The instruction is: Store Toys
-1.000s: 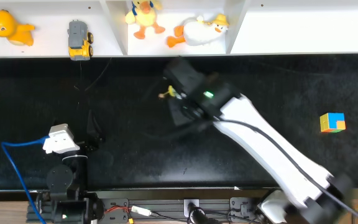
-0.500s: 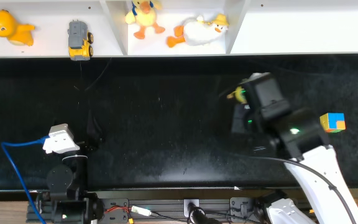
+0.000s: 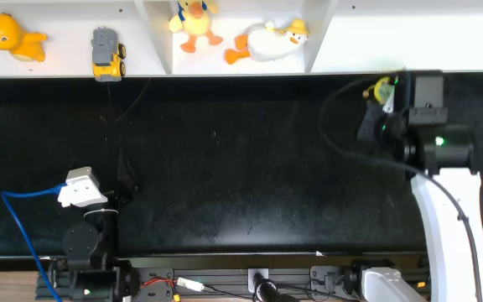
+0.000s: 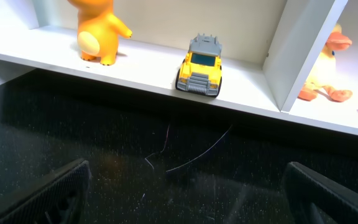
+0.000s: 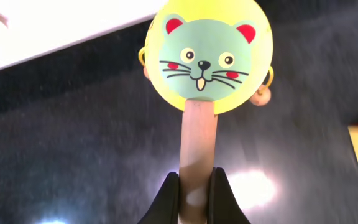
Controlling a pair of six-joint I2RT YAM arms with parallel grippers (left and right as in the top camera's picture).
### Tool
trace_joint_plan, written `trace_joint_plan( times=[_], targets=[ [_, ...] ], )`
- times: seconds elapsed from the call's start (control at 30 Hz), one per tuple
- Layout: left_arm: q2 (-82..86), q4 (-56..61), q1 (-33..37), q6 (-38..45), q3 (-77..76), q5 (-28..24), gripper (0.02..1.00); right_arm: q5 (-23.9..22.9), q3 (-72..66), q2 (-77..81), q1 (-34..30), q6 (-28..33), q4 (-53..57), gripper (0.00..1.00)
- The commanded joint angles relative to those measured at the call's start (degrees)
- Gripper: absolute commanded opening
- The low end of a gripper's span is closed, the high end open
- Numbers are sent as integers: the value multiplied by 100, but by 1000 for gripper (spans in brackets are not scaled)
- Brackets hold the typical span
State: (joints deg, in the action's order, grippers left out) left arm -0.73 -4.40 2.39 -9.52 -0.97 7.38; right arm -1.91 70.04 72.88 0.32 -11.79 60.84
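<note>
Up by the shelf, the cat-faced rattle was held off the black mat, its round yellow head close to the front edge of the white shelf, near the right-hand compartment. Its wooden handle ran down into the right gripper, whose two fingers were pinched tight against the handle's lower end on either side. A small bead hung at each side of the head.

The left gripper sat raised over the mat at the other end of the table, well apart from the rattle, with its fingers spread wide and nothing between them. It faced the left-hand compartment, where a yellow truck stood beside an orange dinosaur-like toy. In the middle compartment lay a yellow plush duck and a white plush duck, side by side.
</note>
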Motion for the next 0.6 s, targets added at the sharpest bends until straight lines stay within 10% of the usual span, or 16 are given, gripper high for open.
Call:
trace_joint_plan(
  times=[0.03,0.6],
  targets=[
    [59,31,44,-66,52,24,998,800,-17,457,-210,1040,-446,45],
    [59,31,44,-63,52,24,998,977,280,1934,-308,2173,-1707,45]
  ],
)
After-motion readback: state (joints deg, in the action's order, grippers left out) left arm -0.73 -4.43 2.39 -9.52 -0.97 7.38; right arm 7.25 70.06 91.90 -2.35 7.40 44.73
